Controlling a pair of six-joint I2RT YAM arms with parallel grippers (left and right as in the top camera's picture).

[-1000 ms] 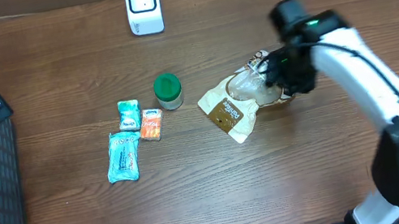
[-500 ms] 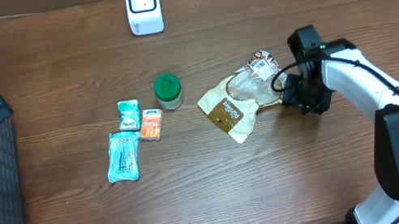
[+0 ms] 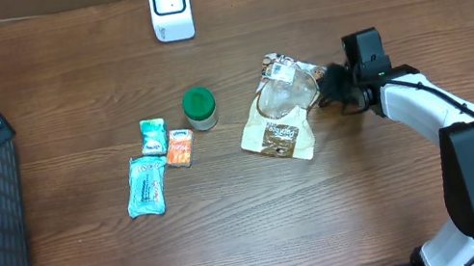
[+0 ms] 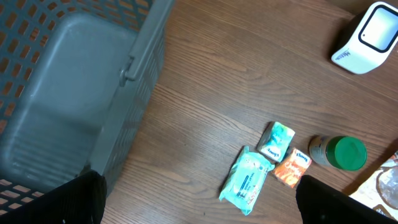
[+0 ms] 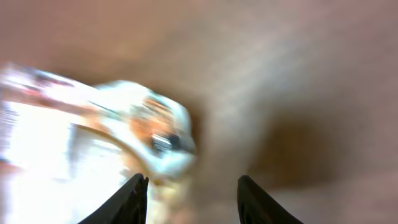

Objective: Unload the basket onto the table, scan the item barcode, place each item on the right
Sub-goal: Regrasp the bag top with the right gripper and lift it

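Brown wooden worktop [image 3: 407,211], scanner [image 3: 170,8] at the far edge, and the crinkly pouch [image 3: 281,115] lies right of centre. It looks light, floppy and slick, its contents maybe crushable, so take the flat sealed rim, not the belly. Right claw [image 3: 335,88] sits at its right edge, fingers partly apart; blur hides whether they pinch film. Left claw [image 4: 205,208] hangs spread wide, empty, near the basket [image 4: 62,93].

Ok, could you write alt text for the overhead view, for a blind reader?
The right gripper sits at the right edge of a brown-and-clear snack bag on a wooden table. Left of it lie a green-lidded jar and three small packets; a white scanner stands at the far edge.
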